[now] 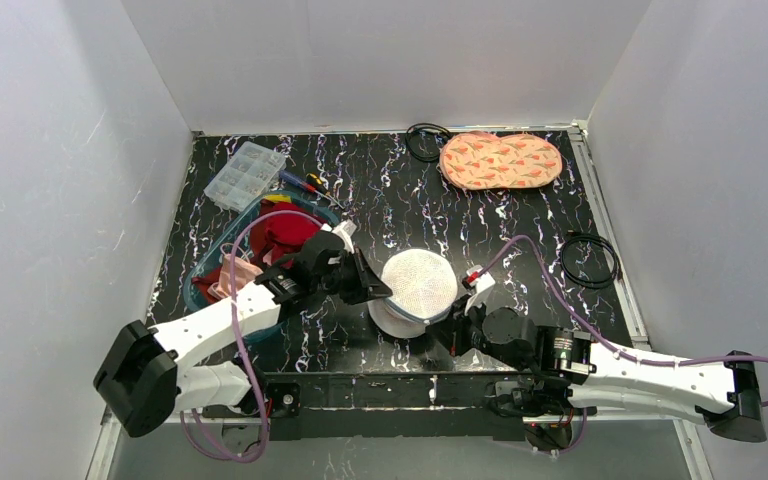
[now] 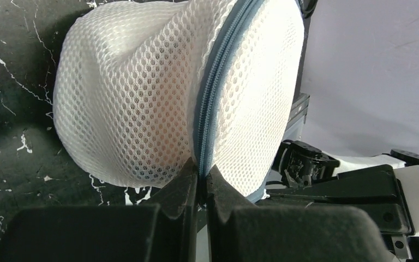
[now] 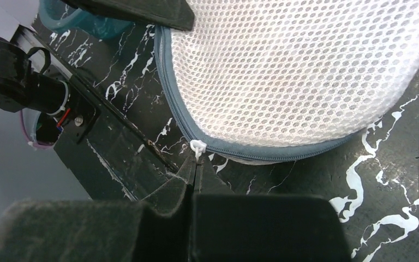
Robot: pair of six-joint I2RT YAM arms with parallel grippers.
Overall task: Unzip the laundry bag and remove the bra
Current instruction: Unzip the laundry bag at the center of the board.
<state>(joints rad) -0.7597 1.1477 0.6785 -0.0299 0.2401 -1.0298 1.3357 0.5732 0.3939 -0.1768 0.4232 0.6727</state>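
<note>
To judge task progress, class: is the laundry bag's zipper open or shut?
Shut where visible: the blue-grey zipper runs unbroken along the laundry bag in both wrist views, no gap showing. Far side hidden.

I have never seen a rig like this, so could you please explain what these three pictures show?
Two white robot arms sit at the near edge of a black marbled table. The wide picture looks down from above; the other two come from cameras on each wrist. In the middle sits a white mesh laundry bag. The left gripper pinches its blue-grey zipper trim; the right gripper pinches the small white zipper pull. Also there: a teal bin of red cloth, a clear parts box and an orange patterned pad.
</note>
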